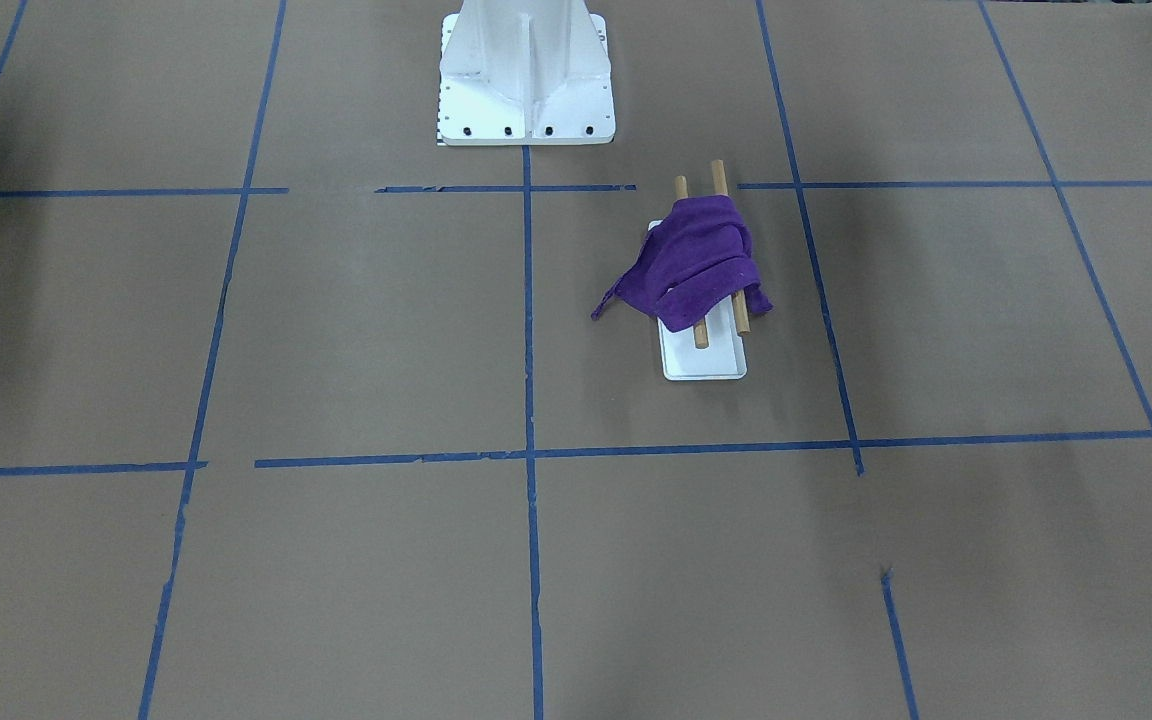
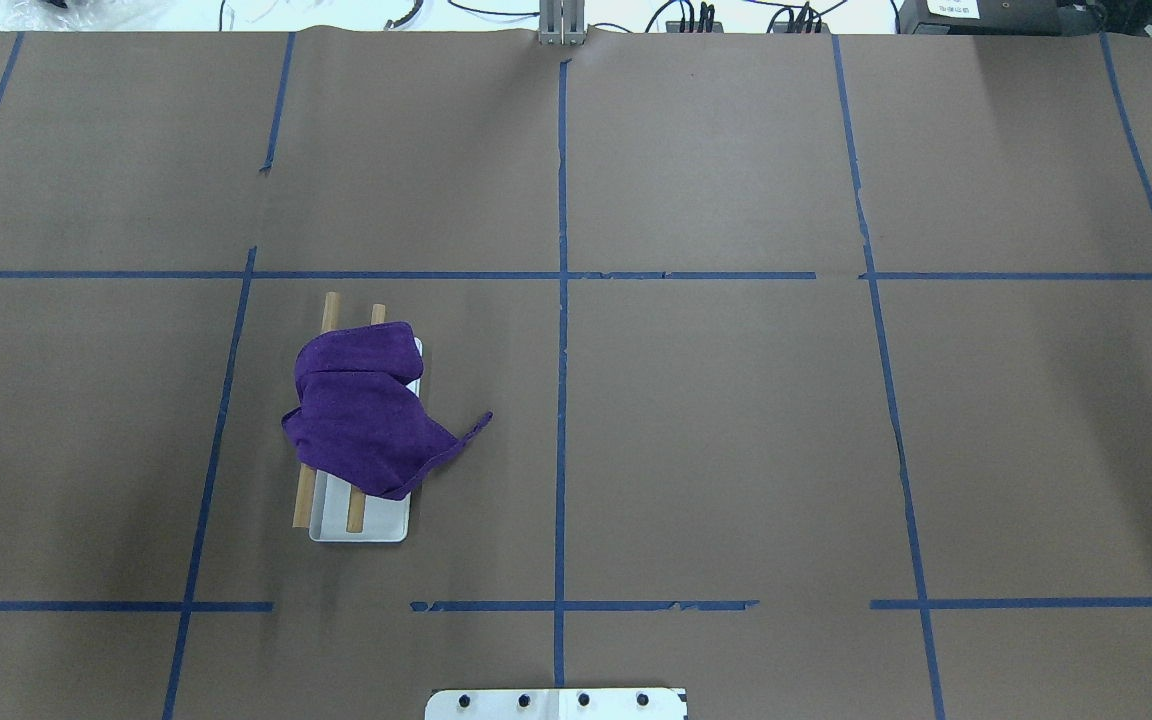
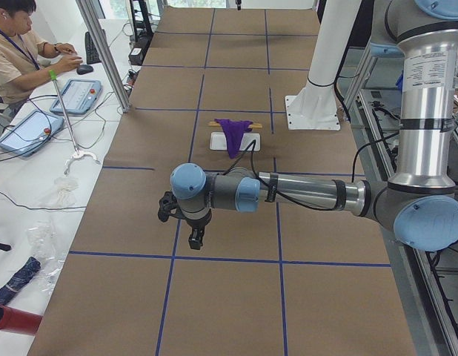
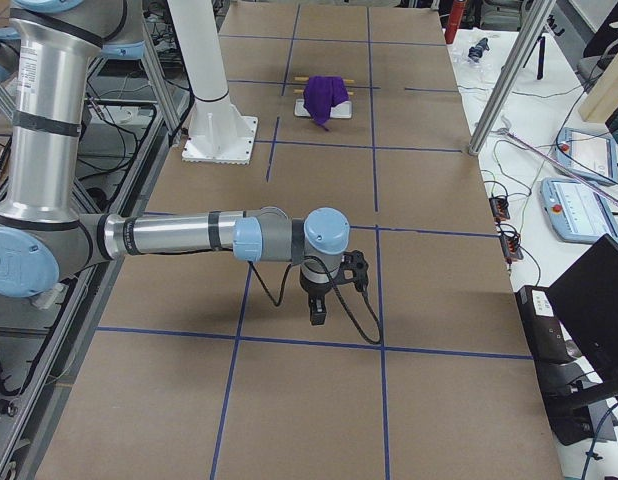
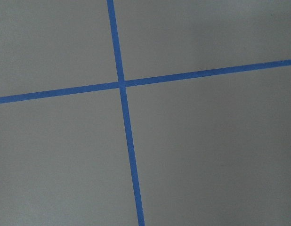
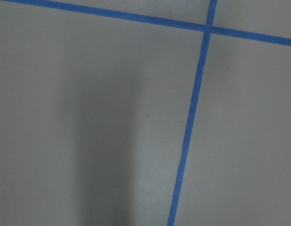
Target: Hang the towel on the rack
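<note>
A purple towel (image 1: 701,265) lies bunched over the two wooden dowels (image 1: 719,176) of the rack, whose white base plate (image 1: 706,362) sits on the brown table. One corner of the towel trails off onto the table. Towel (image 2: 361,410) and rack base (image 2: 376,525) also show in the overhead view, left of centre. My left gripper (image 3: 193,239) hangs over the table far from the rack, seen only in the exterior left view. My right gripper (image 4: 317,310) shows only in the exterior right view. I cannot tell whether either is open or shut. Both wrist views show only brown paper and blue tape.
The large white ribbed pedestal (image 1: 526,80) stands at the robot's side of the table, near the rack. An operator (image 3: 14,52) sits beside teach pendants (image 3: 77,95) off the table's far edge. Metal frame posts (image 4: 499,95) stand along that edge.
</note>
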